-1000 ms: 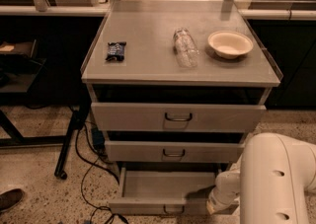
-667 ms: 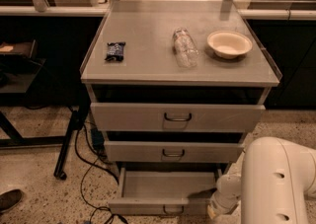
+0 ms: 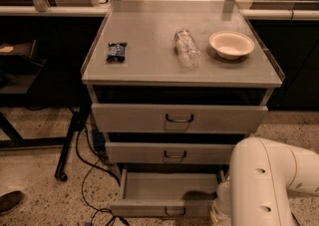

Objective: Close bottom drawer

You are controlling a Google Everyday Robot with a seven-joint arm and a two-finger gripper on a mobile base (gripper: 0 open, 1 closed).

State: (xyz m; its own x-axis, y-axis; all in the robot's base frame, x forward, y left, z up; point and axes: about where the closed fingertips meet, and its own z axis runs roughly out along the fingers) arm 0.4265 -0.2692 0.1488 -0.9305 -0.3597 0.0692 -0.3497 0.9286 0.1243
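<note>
At the near right edge, low beside the cabinet: end effector, largely hidden by the white arm; parted or closed cannot be told. Bottom drawer: standing open, pulled toward the near side, front panel running left to right and lying just left of the end effector; closing probably needs a push toward the far side.

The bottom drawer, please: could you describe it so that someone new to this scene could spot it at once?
Find the grey metal cabinet with a bowl and bottle on top. Of its three stacked drawers, the bottom drawer is the lowest, by the floor, with the gripper low at its right front corner. Unlike the two above, it is pulled far out.
</note>
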